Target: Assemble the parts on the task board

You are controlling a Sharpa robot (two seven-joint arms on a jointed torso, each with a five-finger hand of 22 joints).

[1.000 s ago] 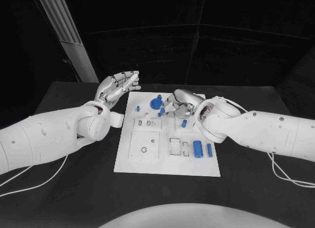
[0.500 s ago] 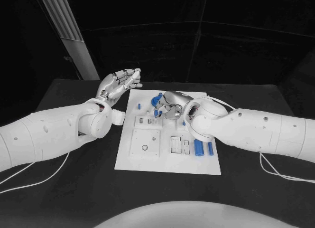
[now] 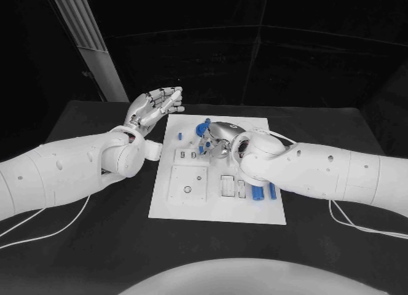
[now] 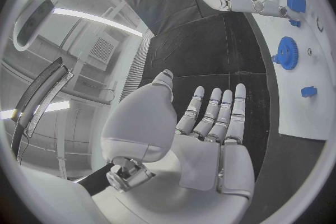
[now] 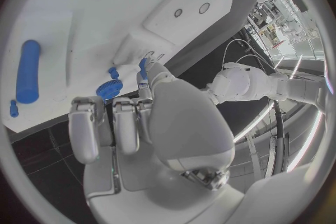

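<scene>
Parts on the task board (image 3: 217, 212), with the right hand (image 3: 220, 136) lowered over its far half.

At the board's near right, a blue cylinder (image 3: 258, 192) is laid flat. Farther, the right hand's fingers are bent down beside a blue gear (image 3: 201, 129); a grip cannot be told. The left hand (image 3: 153, 107) is held open, empty, off the board's far left corner above the surface (image 3: 98, 246).

- White rectangular task board (image 3: 217, 212), flat on tabletop centre, recesses across it.
- Blue gear (image 3: 200, 131) near far-left corner.
- Blue cylinder (image 3: 256, 193) lying at right, near side.
</scene>
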